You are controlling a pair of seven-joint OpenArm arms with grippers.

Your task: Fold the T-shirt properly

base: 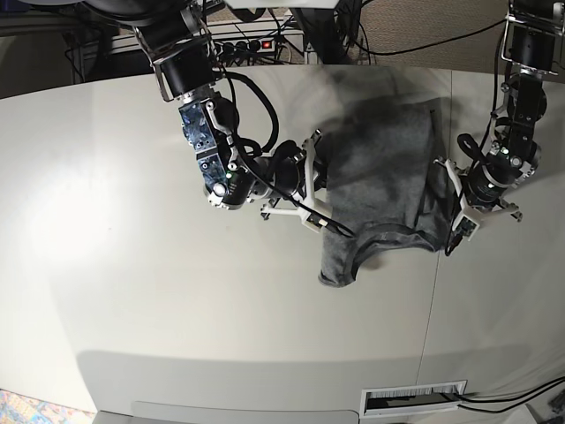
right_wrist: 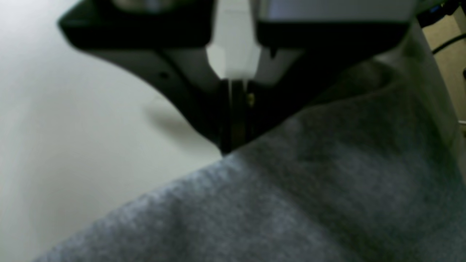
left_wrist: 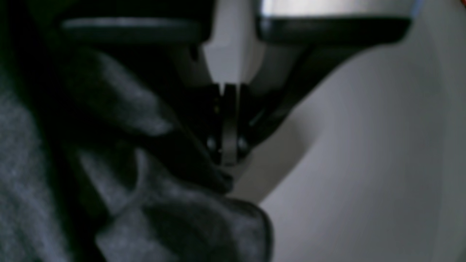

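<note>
The big, smooth, pale white bench [base: 132,291] is the largest thing here, flat and a little shiny, and it spreads out on all sides of both pincers. On it lies the soft heather-grey cotton T-shirt [base: 380,168], which fills the space between the two pincers. It looks partly folded: the shirt is a tall narrow shape now, so I think its sides are already turned in, but it is not a neat packet yet. The end nearest the pincers droops and curls, with the curved neck edge showing and a small flap hanging down below the right pincer. I think at least one more fold, end to end, is left, and the bumps need smoothing. The cloth is fuzzy and wrinkly, with dark shadows in its folds. The right pincer [base: 328,227], made of black and white hard parts, has its two sides pressed together on the shirt's edge, partway along a straight stretch of the cloth. The left pincer [base: 454,242] is squeezed tight on the other edge, and bunched grey cloth hangs beside it and under it.
</note>
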